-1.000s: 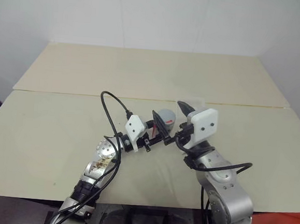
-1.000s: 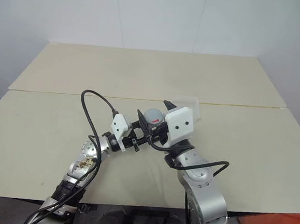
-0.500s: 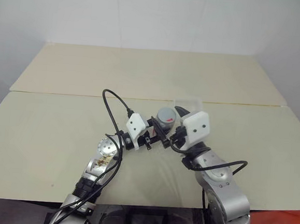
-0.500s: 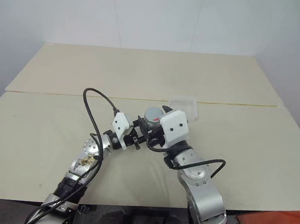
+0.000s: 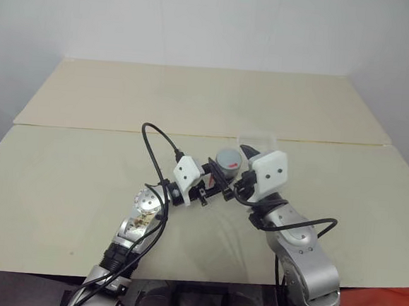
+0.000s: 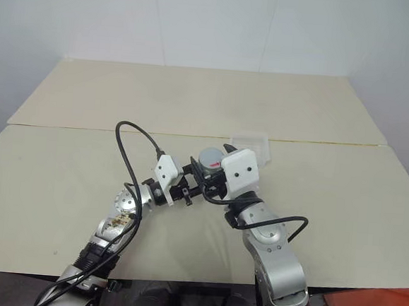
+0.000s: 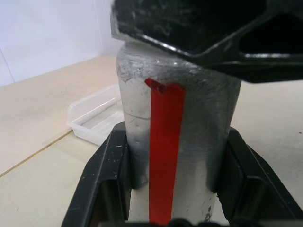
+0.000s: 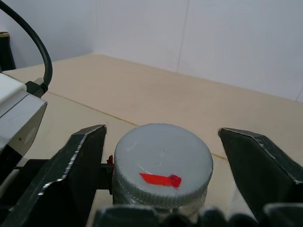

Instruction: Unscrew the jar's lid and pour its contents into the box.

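A beige table (image 5: 82,179) fills the scene, with two robot arms meeting above its middle. The left gripper (image 7: 173,156) pinches the jar (image 7: 175,142) by its body, one black finger on each side, holding it upright above the table. A red strip runs down the jar's silver side. The grey lid (image 8: 162,163) is on the jar, marked with a small red strip on top. The right gripper (image 8: 163,156) sits over the lid, its fingers (image 8: 78,156) spread to either side with gaps, not touching it. The clear box (image 6: 251,144) lies on the table just beyond the jar.
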